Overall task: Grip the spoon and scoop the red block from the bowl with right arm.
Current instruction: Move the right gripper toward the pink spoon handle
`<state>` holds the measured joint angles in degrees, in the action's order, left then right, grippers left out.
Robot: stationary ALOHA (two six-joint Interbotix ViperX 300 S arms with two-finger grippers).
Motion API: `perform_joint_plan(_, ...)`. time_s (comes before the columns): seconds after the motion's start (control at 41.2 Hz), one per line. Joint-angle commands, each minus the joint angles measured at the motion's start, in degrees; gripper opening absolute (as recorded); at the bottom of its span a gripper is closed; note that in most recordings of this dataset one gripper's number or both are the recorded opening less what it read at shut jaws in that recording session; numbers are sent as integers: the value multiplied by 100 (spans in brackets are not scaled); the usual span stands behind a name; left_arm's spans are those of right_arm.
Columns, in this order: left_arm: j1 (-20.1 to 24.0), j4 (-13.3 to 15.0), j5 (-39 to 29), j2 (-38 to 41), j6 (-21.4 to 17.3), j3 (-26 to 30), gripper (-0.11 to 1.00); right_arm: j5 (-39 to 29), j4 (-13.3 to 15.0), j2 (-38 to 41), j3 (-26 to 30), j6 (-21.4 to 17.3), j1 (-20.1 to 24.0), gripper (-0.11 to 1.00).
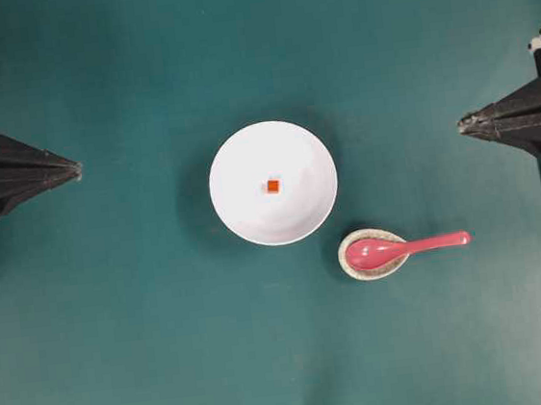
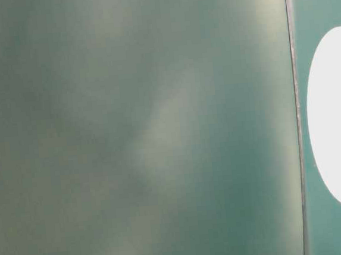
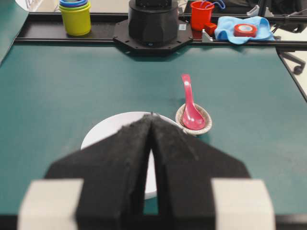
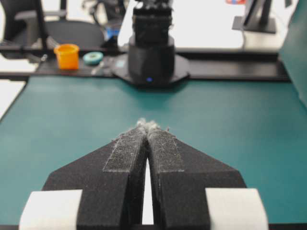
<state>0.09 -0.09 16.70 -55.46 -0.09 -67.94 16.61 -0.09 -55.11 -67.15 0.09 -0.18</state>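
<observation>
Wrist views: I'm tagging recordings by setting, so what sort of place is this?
Probably a robotics lab workbench, not a kitchen. A green mat covers the table, an arm base is bolted at its far edge, and stacked cups, tape and an office chair sit behind.

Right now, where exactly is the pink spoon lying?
In the overhead view the spoon lies right of centre, its scoop in the speckled spoon rest just below-right of the bowl, its handle pointing toward the right gripper.

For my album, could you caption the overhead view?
Tiny red-orange cube in round white bowl, glossy pink spoon alongside.
</observation>
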Motion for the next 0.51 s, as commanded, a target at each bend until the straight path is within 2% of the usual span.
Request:
perform_joint_plan(0.0, -26, -18, -308, 97, 9, 211, 0, 44, -26, 26, 114, -18, 35, 0)
perform_joint_plan(0.024, -35, -18, -624, 97, 9, 255, 0, -9, -26, 70, 158, 9, 35, 0)
perform_joint_plan(0.485, -44, -18, -1055, 88, 18, 290, 0, -9, -35, 79, 167, -9, 35, 0)
